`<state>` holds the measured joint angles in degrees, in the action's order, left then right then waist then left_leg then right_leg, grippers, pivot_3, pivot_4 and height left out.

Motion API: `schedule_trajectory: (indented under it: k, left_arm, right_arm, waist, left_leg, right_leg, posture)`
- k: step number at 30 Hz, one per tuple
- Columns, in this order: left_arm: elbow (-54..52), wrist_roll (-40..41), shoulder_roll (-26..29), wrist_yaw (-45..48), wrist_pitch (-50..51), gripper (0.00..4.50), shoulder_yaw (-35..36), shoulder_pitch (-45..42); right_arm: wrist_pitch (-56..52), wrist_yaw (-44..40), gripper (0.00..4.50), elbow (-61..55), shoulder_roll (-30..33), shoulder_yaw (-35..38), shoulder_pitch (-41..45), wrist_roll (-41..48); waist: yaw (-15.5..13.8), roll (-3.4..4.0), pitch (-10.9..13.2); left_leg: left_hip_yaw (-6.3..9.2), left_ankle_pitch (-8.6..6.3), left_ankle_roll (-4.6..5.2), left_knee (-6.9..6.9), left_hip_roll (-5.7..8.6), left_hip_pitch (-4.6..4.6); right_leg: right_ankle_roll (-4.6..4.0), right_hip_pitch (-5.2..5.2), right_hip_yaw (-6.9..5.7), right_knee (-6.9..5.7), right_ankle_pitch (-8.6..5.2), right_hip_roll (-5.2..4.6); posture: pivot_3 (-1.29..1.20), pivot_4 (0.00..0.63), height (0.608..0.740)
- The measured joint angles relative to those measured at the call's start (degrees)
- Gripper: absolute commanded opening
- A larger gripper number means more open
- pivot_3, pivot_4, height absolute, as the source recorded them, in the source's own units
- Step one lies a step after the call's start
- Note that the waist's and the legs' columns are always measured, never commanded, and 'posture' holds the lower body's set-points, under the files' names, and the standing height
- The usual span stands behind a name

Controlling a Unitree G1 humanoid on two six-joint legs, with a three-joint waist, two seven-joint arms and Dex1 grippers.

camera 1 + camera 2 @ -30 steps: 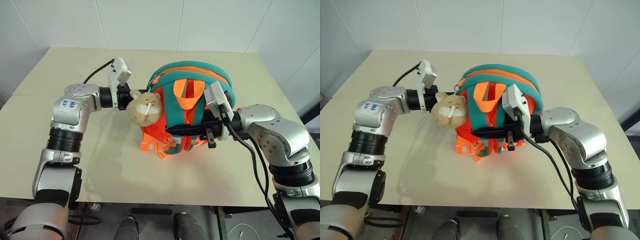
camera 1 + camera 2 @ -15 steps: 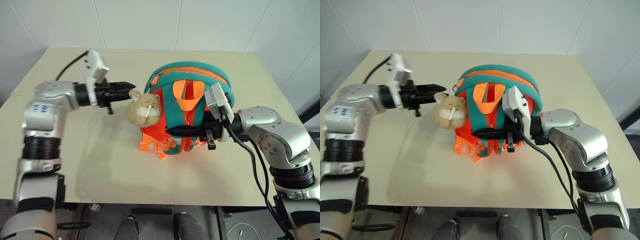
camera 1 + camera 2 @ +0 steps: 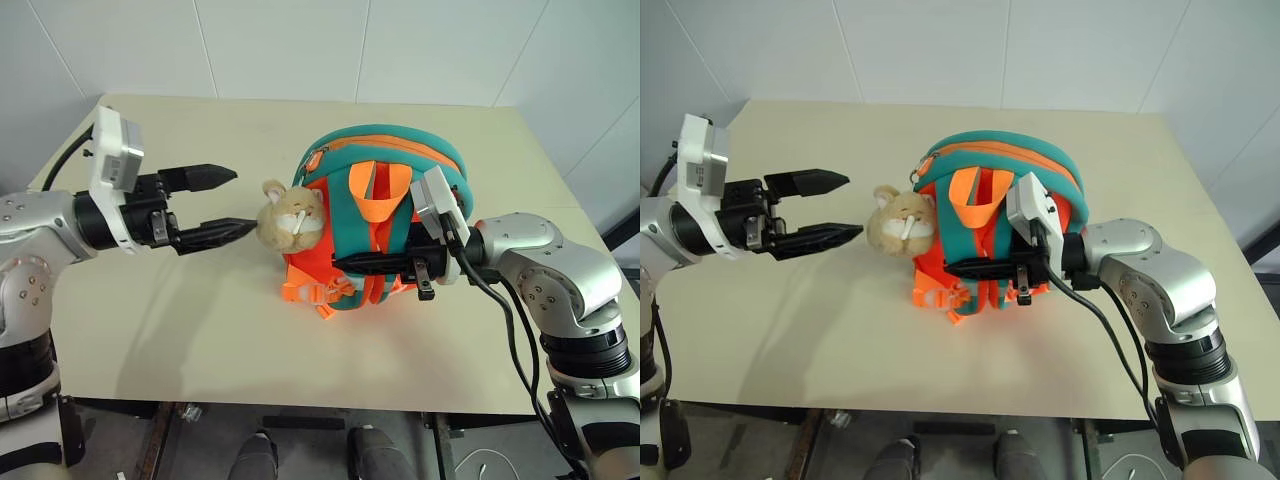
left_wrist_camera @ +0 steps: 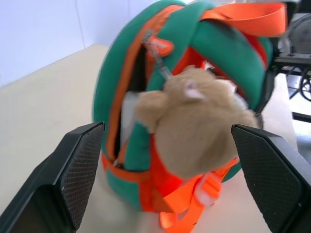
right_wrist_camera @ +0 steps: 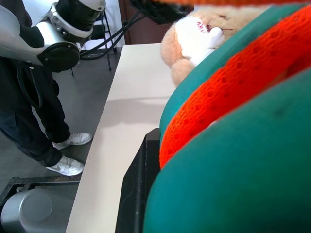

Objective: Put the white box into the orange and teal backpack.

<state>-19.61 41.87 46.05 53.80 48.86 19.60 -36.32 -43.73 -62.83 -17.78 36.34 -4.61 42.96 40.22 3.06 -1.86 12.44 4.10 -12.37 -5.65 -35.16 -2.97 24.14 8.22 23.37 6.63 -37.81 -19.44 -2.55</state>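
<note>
Left eye view: the left gripper (image 3: 222, 203) hangs spread and empty just left of the tan plush toy (image 3: 290, 214) on the small orange and teal backpack (image 3: 400, 160). A pale sliver inside the zipper gap (image 4: 129, 114) — probably the glossy white box, judged stowed. The right gripper (image 3: 345, 263), pressed together, pinches a backpack strap. Bare beige table (image 3: 200, 330) lies open left — edges far off.

Light was bright and even; soft shadows fell on the table (image 3: 250, 340). The plush toy (image 4: 204, 121) looked motion-blurred up close.
</note>
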Motion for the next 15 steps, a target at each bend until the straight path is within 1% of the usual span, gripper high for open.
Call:
schedule_trajectory:
  k: [3, 7, 9, 10, 11, 14, 15]
  left_arm:
    - [-0.59, 0.61, -3.48, -4.23, -0.14, 4.45, -1.42, -0.08]
    - [-0.11, -0.61, -6.65, -8.50, -0.23, 4.45, -6.44, -0.93]
    - [0.71, -1.61, -9.17, -10.66, -0.19, 4.45, -9.24, -2.79]
    - [1.05, -1.79, -10.21, -11.45, -0.14, 4.07, -10.62, -3.65]
    - [1.77, -2.02, -11.20, -12.47, 0.13, 3.89, -11.92, -4.66]
    - [2.57, -2.07, -11.37, -14.04, 1.54, 2.99, -12.39, -6.13]
    - [2.57, -1.68, -11.23, -14.06, 2.14, 2.63, -12.33, -6.28]
  right_arm:
    - [0.06, -0.15, 0.00, 0.26, -0.02, -0.01, 0.44, -0.17]
    - [0.13, -0.16, 0.00, 0.76, -0.19, -0.05, 0.72, -0.54]
    - [0.14, -0.09, 0.00, 1.01, -0.34, 0.13, 0.51, -0.44]
    - [0.16, -0.05, 0.00, 0.93, -0.64, 0.23, 0.32, -0.35]
    - [0.28, -0.02, 0.00, 0.75, -0.79, 0.42, -0.27, -0.12]
    - [0.55, 0.31, 0.00, 0.20, -0.87, 0.94, -2.03, 0.28]
    - [0.56, 0.51, 0.00, 0.00, -0.87, 1.15, -2.33, 0.50]
  waist:
    - [-0.01, 0.00, 0.00]
    - [-0.03, -0.01, -0.01]
    - [-0.19, -0.01, -0.01]
    - [-0.21, -0.02, -0.01]
    - [-0.27, -0.01, -0.01]
    - [-0.25, -0.02, -0.01]
    - [-0.16, -0.01, -0.01]
  left_leg:
    - [0.00, 0.00, 0.00, -0.02, 0.00, -0.01]
    - [0.00, 0.00, 0.00, -0.03, 0.01, 0.00]
    - [0.00, 0.00, 0.00, -0.03, 0.01, 0.00]
    - [0.00, 0.00, 0.00, -0.03, 0.01, 0.00]
    - [0.00, 0.00, 0.00, -0.03, 0.02, -0.01]
    - [0.00, 0.00, 0.00, -0.02, 0.02, 0.00]
    - [0.00, 0.00, 0.00, -0.01, 0.02, -0.01]
  right_leg:
    - [0.00, -0.01, 0.01, 0.00, 0.01, 0.00]
    - [0.01, -0.02, 0.01, 0.02, 0.02, 0.00]
    - [0.01, -0.02, 0.01, 0.03, 0.02, 0.00]
    - [0.01, -0.02, 0.01, 0.03, 0.02, 0.00]
    - [0.02, -0.04, 0.01, 0.04, 0.02, 0.00]
    - [0.02, -0.03, 0.01, 0.04, 0.02, 0.00]
    - [0.02, -0.03, 0.01, 0.05, 0.02, 0.00]
  posture:
    - [0.00, 0.150, 0.740]
    - [0.00, 0.150, 0.740]
    - [0.00, 0.150, 0.740]
    - [0.00, 0.150, 0.740]
    - [0.00, 0.150, 0.740]
    - [0.00, 0.150, 0.740]
    - [0.00, 0.150, 0.740]
